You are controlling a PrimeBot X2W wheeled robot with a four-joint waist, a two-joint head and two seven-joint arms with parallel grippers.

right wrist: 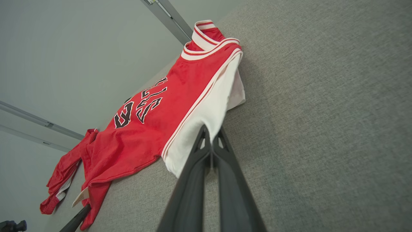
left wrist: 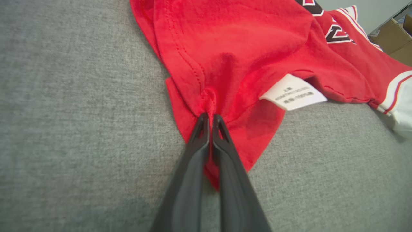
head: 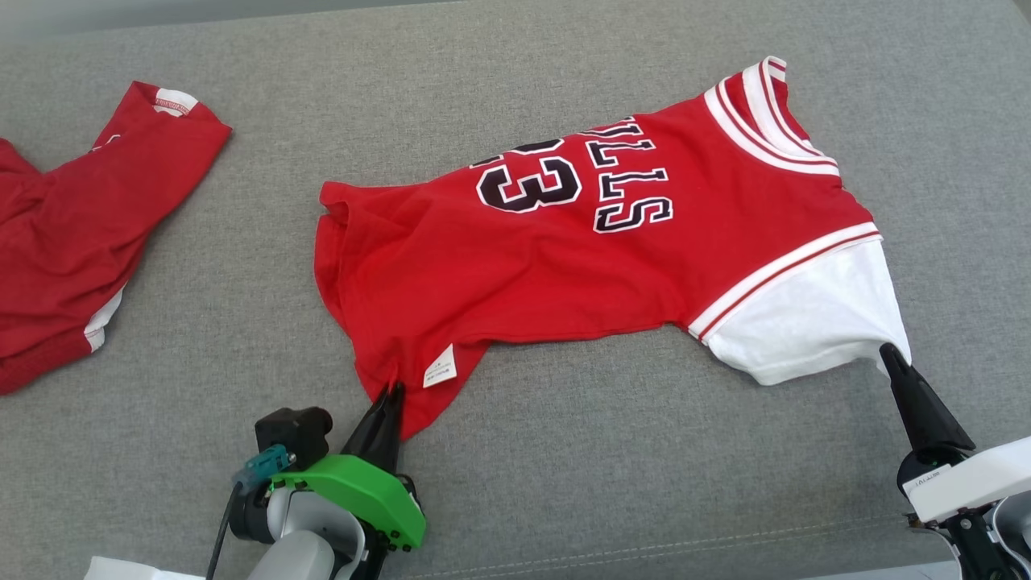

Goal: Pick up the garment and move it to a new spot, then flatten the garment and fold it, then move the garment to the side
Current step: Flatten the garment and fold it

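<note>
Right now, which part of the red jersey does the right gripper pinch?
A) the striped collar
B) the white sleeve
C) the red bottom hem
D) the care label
B: the right gripper is shut on the edge of the white sleeve of the jersey, far from its label and hem.
</note>
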